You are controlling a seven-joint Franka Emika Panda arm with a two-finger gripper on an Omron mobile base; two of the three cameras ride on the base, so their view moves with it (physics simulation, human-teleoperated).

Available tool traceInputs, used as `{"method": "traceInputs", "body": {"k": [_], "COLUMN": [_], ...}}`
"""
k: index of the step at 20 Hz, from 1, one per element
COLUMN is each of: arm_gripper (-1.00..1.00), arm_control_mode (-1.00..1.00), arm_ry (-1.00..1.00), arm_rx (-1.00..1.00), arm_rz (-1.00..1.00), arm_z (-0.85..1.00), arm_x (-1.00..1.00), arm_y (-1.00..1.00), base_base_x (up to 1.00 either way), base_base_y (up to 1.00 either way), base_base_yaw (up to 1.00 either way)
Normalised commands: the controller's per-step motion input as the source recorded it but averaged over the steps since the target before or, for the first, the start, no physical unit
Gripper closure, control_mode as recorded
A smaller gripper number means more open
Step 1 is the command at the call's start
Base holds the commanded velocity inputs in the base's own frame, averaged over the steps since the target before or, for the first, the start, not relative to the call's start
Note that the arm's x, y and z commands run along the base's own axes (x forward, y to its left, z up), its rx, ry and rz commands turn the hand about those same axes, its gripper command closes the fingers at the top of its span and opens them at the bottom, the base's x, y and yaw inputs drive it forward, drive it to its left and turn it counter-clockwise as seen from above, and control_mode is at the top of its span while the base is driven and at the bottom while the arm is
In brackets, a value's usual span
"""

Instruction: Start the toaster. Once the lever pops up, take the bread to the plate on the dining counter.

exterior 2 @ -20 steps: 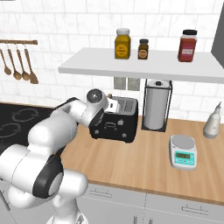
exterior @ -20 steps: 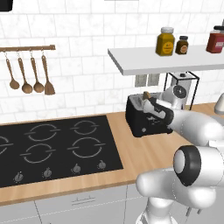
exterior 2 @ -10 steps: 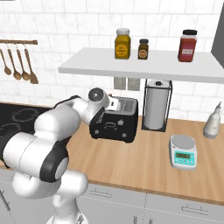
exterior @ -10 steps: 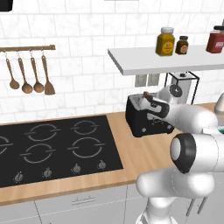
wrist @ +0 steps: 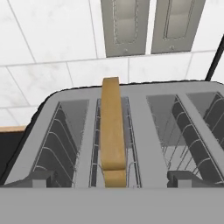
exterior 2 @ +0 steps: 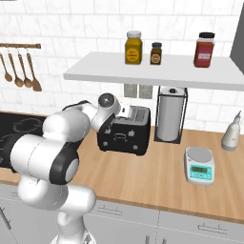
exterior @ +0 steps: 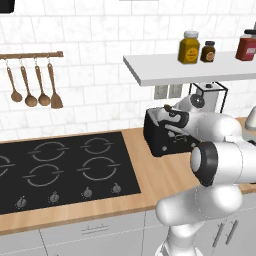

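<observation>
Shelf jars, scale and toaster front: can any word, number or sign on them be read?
None can be read.
Yellow jar, small dark jar, red jar: labels blurred.
White kitchen scale: display too small.
Black boxy toaster: pale front marks, illegible.

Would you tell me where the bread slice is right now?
In the hand view the bread stands on edge in the toaster's second slot from the left, just ahead of the gripper, below the wall sockets.

A glossy white arm [exterior 2: 52, 143] of rounded segments, with black bands at its joints and a grey-capped wrist
</observation>
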Motion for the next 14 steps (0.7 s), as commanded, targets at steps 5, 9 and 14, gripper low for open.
{"method": "traceInputs", "body": {"k": [5,9,14], "arm_gripper": [-1.0,-1.0,-1.0], "arm_control_mode": [-1.0,-1.0,-1.0], "arm_ry": [0.0,0.0,0.0], "arm_rx": [0.0,0.0,0.0], "arm_rz": [0.0,0.0,0.01], "arm_z": [-0.05,-0.11,-0.07], "arm_x": [0.22,0.19,0.2], "arm_y": [0.0,0.0,0.0], "base_base_x": [0.0,0.0,0.0], "base_base_y": [0.0,0.0,0.0], "base_base_yaw": [0.0,0.0,0.0]}}
